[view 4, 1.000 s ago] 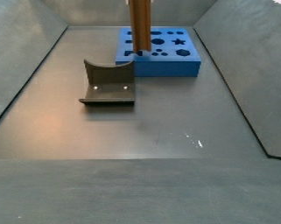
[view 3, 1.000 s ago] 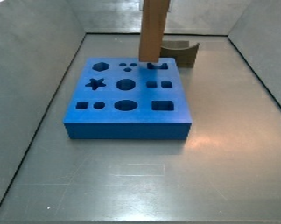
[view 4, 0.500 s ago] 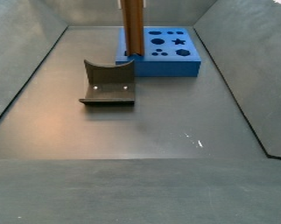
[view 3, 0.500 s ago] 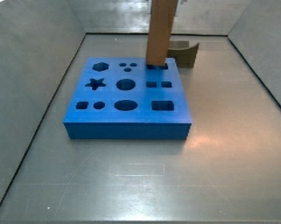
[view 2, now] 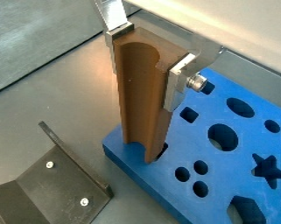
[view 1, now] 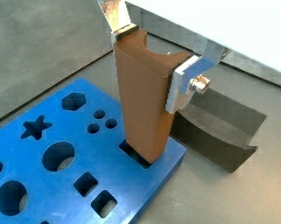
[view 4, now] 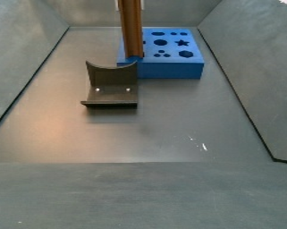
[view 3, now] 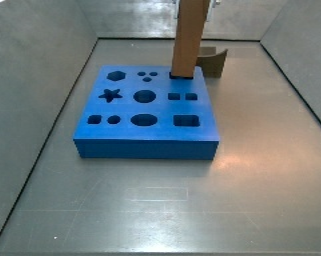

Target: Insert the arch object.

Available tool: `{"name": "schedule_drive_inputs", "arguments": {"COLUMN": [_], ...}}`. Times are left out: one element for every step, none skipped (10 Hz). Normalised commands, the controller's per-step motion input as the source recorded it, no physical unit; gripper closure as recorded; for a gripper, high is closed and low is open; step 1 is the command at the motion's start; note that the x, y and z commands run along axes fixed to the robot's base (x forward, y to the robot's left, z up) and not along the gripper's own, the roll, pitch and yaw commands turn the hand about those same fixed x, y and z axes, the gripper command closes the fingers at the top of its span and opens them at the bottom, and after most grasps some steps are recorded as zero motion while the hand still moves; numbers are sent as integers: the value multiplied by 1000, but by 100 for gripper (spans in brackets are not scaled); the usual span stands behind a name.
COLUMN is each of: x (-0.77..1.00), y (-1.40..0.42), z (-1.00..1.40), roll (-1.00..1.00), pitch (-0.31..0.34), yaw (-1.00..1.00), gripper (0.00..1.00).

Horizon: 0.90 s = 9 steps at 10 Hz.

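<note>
On the grey tabletop (view 3: 149, 200) you are seeing the blue board (view 3: 143, 125), star, round and square holes cut in its face. Behind its corner the dark olive block (view 4: 110, 85) is sitting, touching nothing. Your arch object (view 1: 146, 105) is standing upright, long axis vertical, lower end just above a slot at the board's edge (view 2: 145, 105). The gripper (view 1: 154, 52) is reaching down from above, its silver fingers (view 2: 178, 80) pinching the column's upper part on opposite flat sides.
</note>
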Motion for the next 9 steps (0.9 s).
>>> {"name": "schedule_drive_inputs", "arguments": {"x": [0,0,0,0,0,-23,0,0,0], "y": [-14,-14,-29,-49,-66,-83,-114,-114,-54], "z": [-114,-123,-117,-109,-91,-77,-97,-123,-186], "roll": [-119,-114,-123,-109,-101,-113,-96,-84,-56], "pitch": [0,-3,-19,-34,-49,-67,-69,-66,-59], "yaw": [194,186,180,171,140,94,46,0,0], "gripper": [100,100,100,100,100,100,100,100,100]}}
